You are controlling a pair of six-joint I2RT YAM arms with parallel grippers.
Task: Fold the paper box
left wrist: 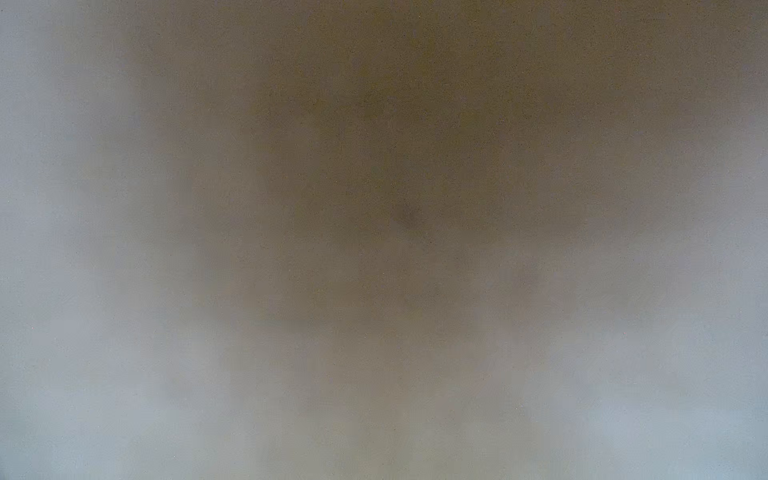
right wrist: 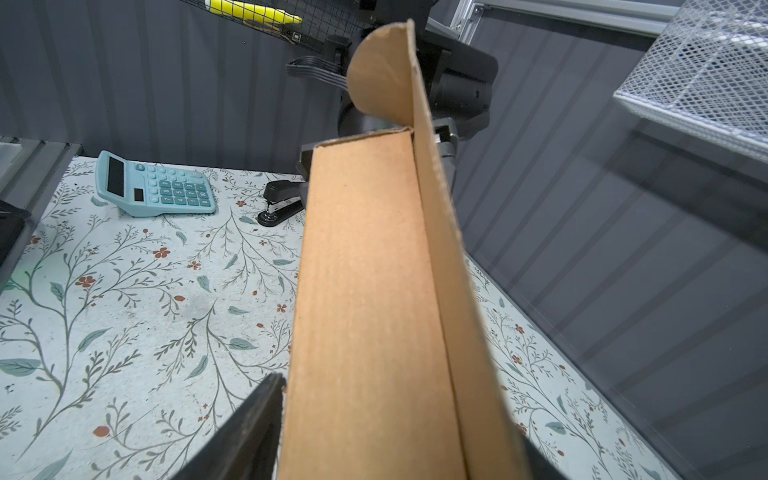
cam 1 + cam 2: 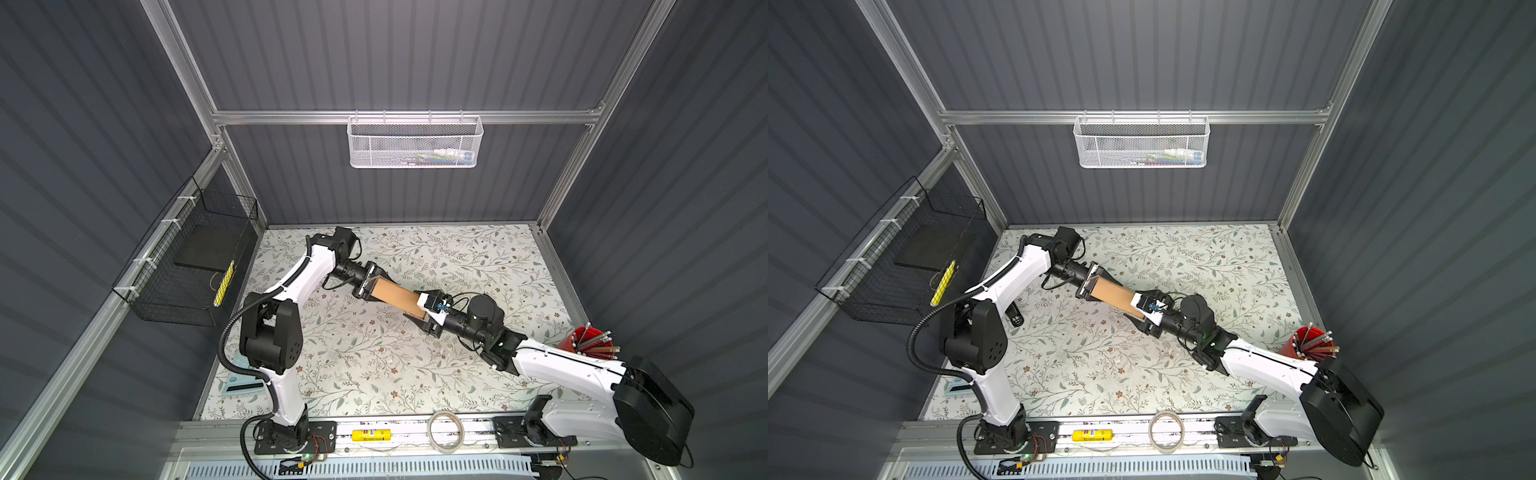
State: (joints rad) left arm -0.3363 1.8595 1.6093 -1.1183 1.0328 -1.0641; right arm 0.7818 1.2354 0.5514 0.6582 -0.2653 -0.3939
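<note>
Brown box [image 3: 395, 296] hangs above mid-worktop [image 3: 374, 365]: left claw [image 3: 371, 283] pinches its 10 o'clock end; right claw [image 3: 419, 306] straddles the 4 o'clock end, grip unclear. Red cup [image 3: 575, 337] at 3 o'clock holds pencils [image 3: 598, 344].

Both arms reach inward, grippers facing each other nose to nose. Left arm: elbow up, forearm stretched away from its base, wrist bent back toward the middle. The left gripper [image 3: 371, 284] [image 3: 1093, 283] clamps one end of the paper box [image 3: 395, 296] [image 3: 1115, 296], a jaw on each side. Right arm: long and low, wrist rolled sideways. The right gripper [image 3: 422, 308] [image 3: 1142, 307] [image 2: 386, 449] straddles the opposite end. In the right wrist view one of its fingers [image 2: 249, 428] lies against the box wall and the other is mostly hidden behind cardboard, so can't tell if the grip is firm. Left wrist view is all blur.
</note>
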